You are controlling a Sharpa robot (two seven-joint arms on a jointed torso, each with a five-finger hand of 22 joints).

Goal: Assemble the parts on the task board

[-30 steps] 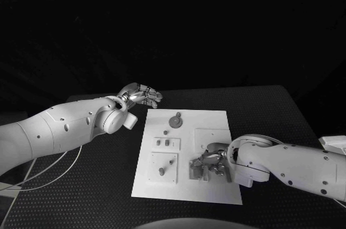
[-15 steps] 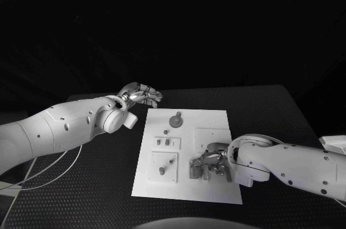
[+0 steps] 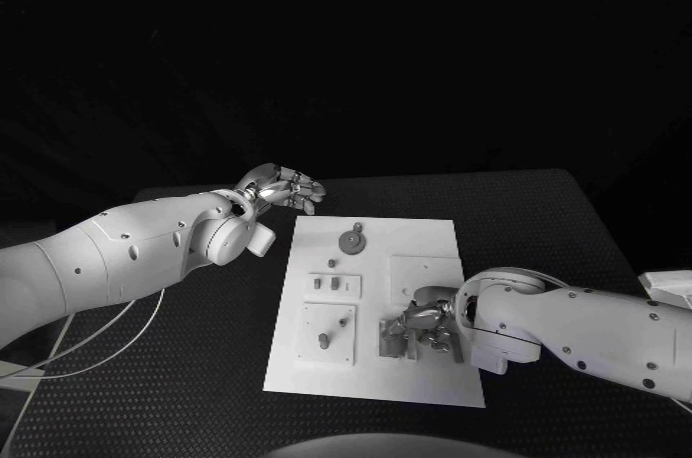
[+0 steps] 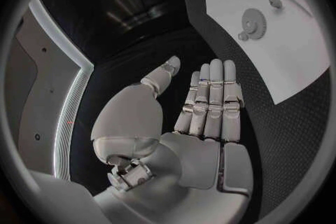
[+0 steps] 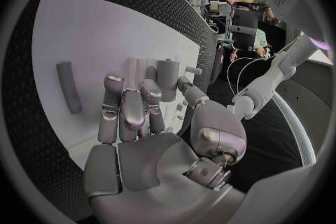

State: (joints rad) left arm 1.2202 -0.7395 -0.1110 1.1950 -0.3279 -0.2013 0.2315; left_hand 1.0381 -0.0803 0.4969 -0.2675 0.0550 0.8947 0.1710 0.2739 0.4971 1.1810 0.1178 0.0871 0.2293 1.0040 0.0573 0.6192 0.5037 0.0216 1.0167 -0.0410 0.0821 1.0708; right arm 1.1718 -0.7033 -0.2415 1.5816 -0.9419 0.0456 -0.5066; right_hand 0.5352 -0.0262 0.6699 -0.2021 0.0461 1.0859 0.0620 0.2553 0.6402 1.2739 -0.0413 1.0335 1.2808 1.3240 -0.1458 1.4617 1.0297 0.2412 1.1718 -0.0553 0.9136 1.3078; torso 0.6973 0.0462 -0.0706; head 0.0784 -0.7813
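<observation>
L hand [image 3: 284, 191] hovers off the far-left corner of task board [image 3: 433, 233], over black table [image 3: 202, 368]; fingers straight and together, palm bare, holds nothing. Board sits mid-table w/ gear part [image 3: 351, 242] near far edge. R hand [image 3: 421, 328] is down on board's near-right block, fingers curled around a grey block.

Looks like a robotics lab. Black textured desk [image 3: 577, 228] under a white task board [image 3: 433, 240]. Dark surroundings, equipment racks [image 5: 234, 17] behind.
</observation>
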